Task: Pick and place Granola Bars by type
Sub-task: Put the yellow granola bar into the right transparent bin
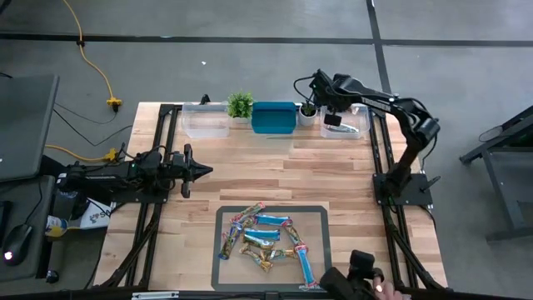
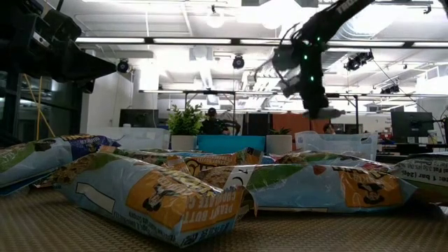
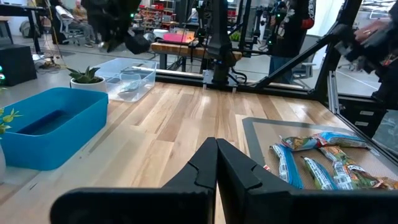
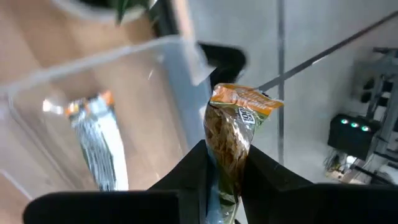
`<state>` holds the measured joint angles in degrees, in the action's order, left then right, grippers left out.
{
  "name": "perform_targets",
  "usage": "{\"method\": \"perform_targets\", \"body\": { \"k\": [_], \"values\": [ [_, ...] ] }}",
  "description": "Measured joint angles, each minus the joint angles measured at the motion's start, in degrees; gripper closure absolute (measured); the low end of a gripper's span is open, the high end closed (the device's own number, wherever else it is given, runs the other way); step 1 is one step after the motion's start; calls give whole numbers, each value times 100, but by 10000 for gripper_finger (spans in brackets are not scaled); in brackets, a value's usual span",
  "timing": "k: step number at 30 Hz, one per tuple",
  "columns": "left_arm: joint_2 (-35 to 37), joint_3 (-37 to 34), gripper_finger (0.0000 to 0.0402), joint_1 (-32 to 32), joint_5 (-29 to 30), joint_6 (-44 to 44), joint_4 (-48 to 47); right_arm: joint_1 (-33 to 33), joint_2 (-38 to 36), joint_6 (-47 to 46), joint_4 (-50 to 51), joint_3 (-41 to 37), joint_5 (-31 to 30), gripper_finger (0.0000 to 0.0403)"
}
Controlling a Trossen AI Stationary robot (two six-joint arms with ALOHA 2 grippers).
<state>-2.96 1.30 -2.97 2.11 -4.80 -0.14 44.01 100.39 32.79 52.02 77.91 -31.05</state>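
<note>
— Foil-wrapped and light, aren't they? Left gripper (image 1: 202, 170) waits over bare tabletop (image 1: 275, 171), jaws pressed together, empty.

— Yes; the granola bars (image 1: 265, 240) heaped on the grey mat (image 1: 226, 215) look crinkly, slippery, likely crushable. Grip mid-length, across the narrow width.

— And rightward?

— Right gripper (image 4: 227, 163) hangs over the clear bin (image 1: 363, 125), jaws clamped on one brown bar (image 4: 233, 134); another lies inside.

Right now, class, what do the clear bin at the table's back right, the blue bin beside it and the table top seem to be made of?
Clear bin: see-through, glossy, probably plastic; the bar inside shows through its wall.
Blue bin: opaque, smooth, likely moulded plastic.
Table top: pale wooden planks with visible grain, satin finish.
</note>
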Motion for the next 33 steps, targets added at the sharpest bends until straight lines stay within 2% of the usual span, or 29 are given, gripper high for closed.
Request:
{"method": "perform_targets", "body": {
  "k": [8, 12, 20, 25, 33],
  "values": [
    [0, 0, 400, 0, 0, 0, 0, -2, 211, 1597, 166, 0, 4, 345],
    [0, 0, 400, 1, 0, 0, 0, 46, 211, 1873, 216, 0, 47, 345],
    [0, 0, 400, -1, 0, 0, 0, 246, 211, 1893, 323, 0, 1443, 345],
    [0, 0, 400, -1, 0, 0, 0, 382, 211, 2366, 572, 0, 2075, 345],
    [-2, 0, 400, -1, 0, 0, 2, 597, 211, 2692, 484, 0, 2011, 345]
  ]
}}
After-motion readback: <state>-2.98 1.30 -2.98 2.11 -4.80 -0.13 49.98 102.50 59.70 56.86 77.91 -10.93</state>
